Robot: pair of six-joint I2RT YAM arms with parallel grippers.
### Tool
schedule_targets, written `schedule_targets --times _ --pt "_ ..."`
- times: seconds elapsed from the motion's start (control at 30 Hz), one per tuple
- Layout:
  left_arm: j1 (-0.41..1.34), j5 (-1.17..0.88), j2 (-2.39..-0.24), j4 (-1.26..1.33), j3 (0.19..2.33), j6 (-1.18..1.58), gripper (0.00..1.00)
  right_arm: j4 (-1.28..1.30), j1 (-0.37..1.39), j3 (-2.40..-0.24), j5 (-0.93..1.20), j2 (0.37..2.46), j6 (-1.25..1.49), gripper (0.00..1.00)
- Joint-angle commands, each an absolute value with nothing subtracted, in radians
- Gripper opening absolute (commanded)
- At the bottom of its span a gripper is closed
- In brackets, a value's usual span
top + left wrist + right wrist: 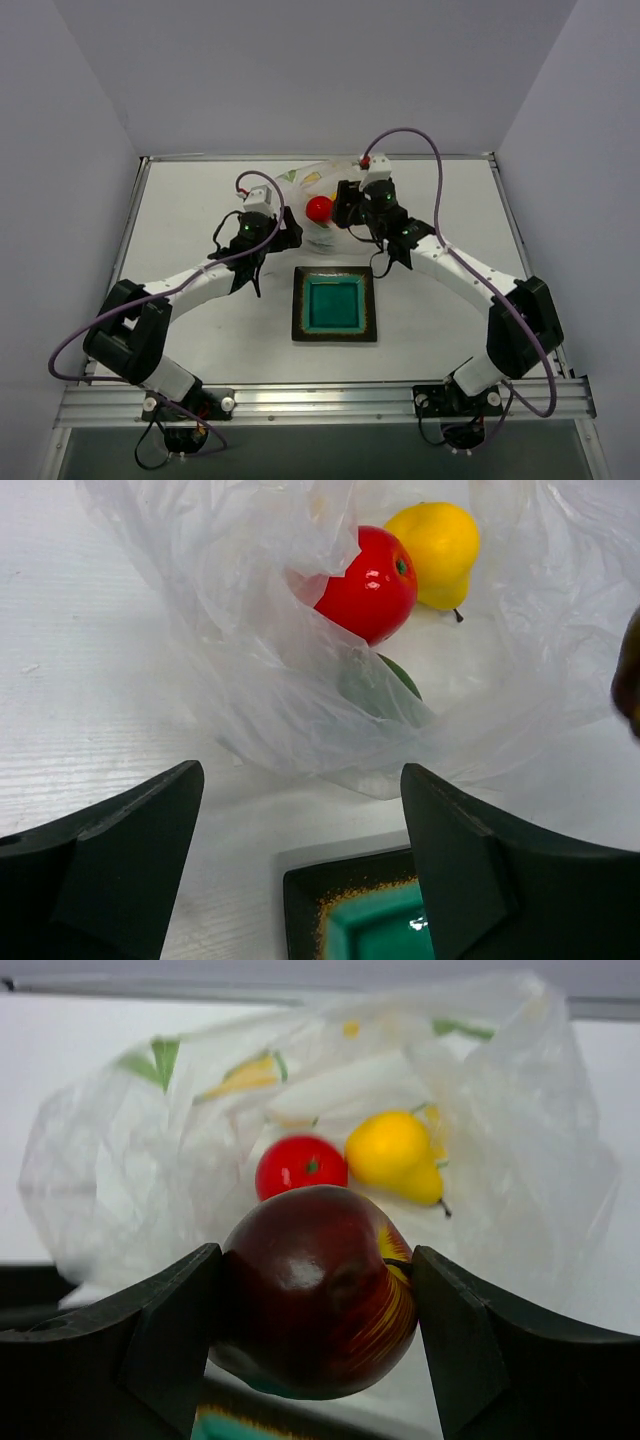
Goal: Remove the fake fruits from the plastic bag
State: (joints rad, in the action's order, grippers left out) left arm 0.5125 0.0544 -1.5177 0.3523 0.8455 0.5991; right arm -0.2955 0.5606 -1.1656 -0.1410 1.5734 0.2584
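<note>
While plastic bag [250, 680] veils the green fruit [402, 676], teal plate [305, 900] close by

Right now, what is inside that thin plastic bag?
A bright red fruit, a yellow fruit and a green fruit, mostly veiled by film. Crumpled folds of the bag hide anything deeper.

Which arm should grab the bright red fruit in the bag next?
Probably the left. The left pincer is open and empty, pointing at the plastic bag with the bright red fruit just ahead. The right pincer is busy, shut on the dark red fruit.
</note>
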Motion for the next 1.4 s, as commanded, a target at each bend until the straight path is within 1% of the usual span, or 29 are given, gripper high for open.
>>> schedule_targets --times 0.0,0.07,0.17,0.23,0.27,0.37,0.4,0.47,0.5,0.53,0.6,0.67,0.7,0.77,0.8,0.87,0.9,0.93,1.0,1.07,1.1,1.23,1.37 --pt "0.522 0.087 -1.441 0.36 0.838 0.609 0.81 -0.275 0.632 -1.03 -0.104 1.45 0.299 0.33" --pt "0.525 0.109 -1.41 0.364 0.822 0.604 0.83 -0.267 0.669 -0.917 -0.109 1.405 0.342 0.34" --pt "0.546 0.127 -1.364 0.365 0.796 0.572 0.84 -0.291 0.77 -0.772 -0.146 1.344 0.396 0.34" --pt "0.574 0.173 -1.336 0.359 0.778 0.545 0.84 -0.313 0.839 -0.718 -0.181 1.328 0.443 0.34" --pt "0.581 0.185 -1.329 0.359 0.756 0.535 0.84 -0.345 0.85 -0.675 -0.184 1.33 0.46 0.34" --pt "0.588 0.225 -1.304 0.35 0.727 0.511 0.84 -0.365 0.87 -0.653 -0.202 1.368 0.489 0.35" --pt "0.588 0.236 -1.299 0.35 0.723 0.497 0.84 -0.362 0.874 -0.664 -0.215 1.388 0.482 0.4" --pt "0.591 0.259 -1.289 0.35 0.719 0.486 0.84 -0.325 0.894 -0.684 -0.238 1.397 0.469 0.56" --pt "0.592 0.262 -1.29 0.354 0.719 0.482 0.84 -0.305 0.894 -0.713 -0.256 1.396 0.463 0.75" --pt "0.595 0.261 -1.296 0.356 0.718 0.482 0.84 -0.281 0.896 -0.728 -0.274 1.391 0.453 0.81" --pt "0.595 0.258 -1.307 0.359 0.719 0.48 0.84 -0.249 0.891 -0.748 -0.285 1.353 0.436 0.89" --pt "0.595 0.252 -1.321 0.357 0.724 0.479 0.84 -0.248 0.859 -0.779 -0.259 1.329 0.413 0.88" --pt "0.595 0.253 -1.324 0.36 0.724 0.479 0.84 -0.25 0.844 -0.796 -0.232 1.322 0.408 0.84" --pt "0.597 0.259 -1.328 0.367 0.721 0.479 0.84 -0.253 0.809 -0.854 -0.233 1.339 0.414 0.8" --pt "0.597 0.261 -1.328 0.373 0.718 0.479 0.84 -0.255 0.764 -0.88 -0.253 1.376 0.426 0.75" --pt "0.595 0.261 -1.319 0.397 0.695 0.479 0.84 -0.261 0.726 -0.964 -0.307 1.428 0.451 0.69" --pt "0.595 0.268 -1.315 0.409 0.69 0.477 0.84 -0.276 0.706 -0.991 -0.333 1.489 0.468 0.65" --pt "0.595 0.271 -1.31 0.41 0.689 0.476 0.84 -0.297 0.697 -1.014 -0.383 1.518 0.478 0.64" --pt "0.597 0.281 -1.31 0.407 0.689 0.471 0.84 -0.342 0.683 -1.097 -0.405 1.625 0.511 0.64" --pt "0.594 0.282 -1.316 0.41 0.687 0.469 0.84 -0.386 0.678 -1.173 -0.478 1.695 0.531 0.67" --pt "0.595 0.282 -1.319 0.411 0.687 0.469 0.84 -0.396 0.673 -1.198 -0.483 1.76 0.557 0.7" --pt "0.595 0.282 -1.335 0.439 0.675 0.469 0.84 -0.417 0.664 -1.308 -0.543 1.893 0.61 0.79" --pt "0.594 0.278 -1.336 0.446 0.673 0.471 0.84 -0.417 0.65 -1.382 -0.577 1.986 0.679 0.8"
